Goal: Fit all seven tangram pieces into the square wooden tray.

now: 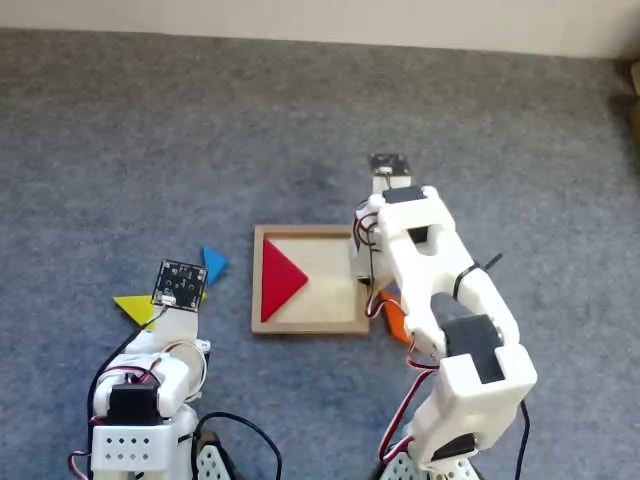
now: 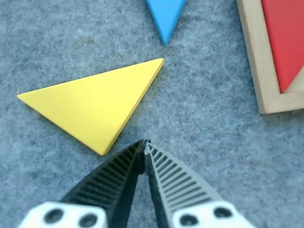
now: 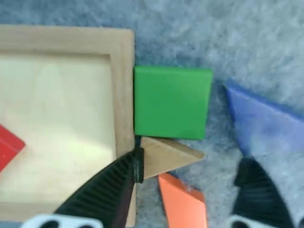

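Left end effector (image 2: 144, 144) pressed together; right end effector (image 3: 192, 167) splayed around tan triangle (image 3: 166, 155).

a tabletop robotics test rig, more a lab bench or hobby corner than a kitchen or shop

two white plastic robot arms (image 1: 430, 270) with black motors and bare red, white and black wiring (image 1: 400, 425) stand side by side on a grey, fuzzy carpet-like covering (image 1: 150, 120) that spreads across the work surface. a pale beige strip (image 1: 300, 18) borders its far edge. a square pale wooden tray (image 1: 310, 327) and flat, brightly coloured puzzle pieces (image 2: 95, 102) lie on the covering. whether the room around it is a home or a lab cannot be told.
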Controlling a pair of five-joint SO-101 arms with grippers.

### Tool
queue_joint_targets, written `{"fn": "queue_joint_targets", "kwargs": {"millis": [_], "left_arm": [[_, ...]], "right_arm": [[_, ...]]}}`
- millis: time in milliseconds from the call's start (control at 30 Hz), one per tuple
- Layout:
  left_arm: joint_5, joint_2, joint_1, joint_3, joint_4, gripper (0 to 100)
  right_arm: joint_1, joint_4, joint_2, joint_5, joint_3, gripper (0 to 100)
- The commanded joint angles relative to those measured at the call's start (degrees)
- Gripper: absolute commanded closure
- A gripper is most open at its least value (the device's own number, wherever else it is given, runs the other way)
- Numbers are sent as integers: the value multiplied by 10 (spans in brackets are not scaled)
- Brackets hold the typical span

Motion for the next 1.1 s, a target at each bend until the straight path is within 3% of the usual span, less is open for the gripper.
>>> {"fn": "queue_joint_targets", "kwargs": {"millis": [0, 433, 667, 900, 1067], "left_arm": [[-6, -20, -7, 13, 6, 992], [-6, -20, -7, 13, 6, 992], [-6, -20, -7, 13, 6, 992], [-6, -20, -7, 13, 6, 992], [-6, -20, -7, 13, 6, 992]], "right_arm": [[17, -1, 0, -1, -18, 816], [17, -29, -3, 0, -16, 961], [21, -26, -7, 0, -18, 975], [17, -18, -133, 0, 19, 976], [-31, -20, -211, 4, 70, 976]]}}
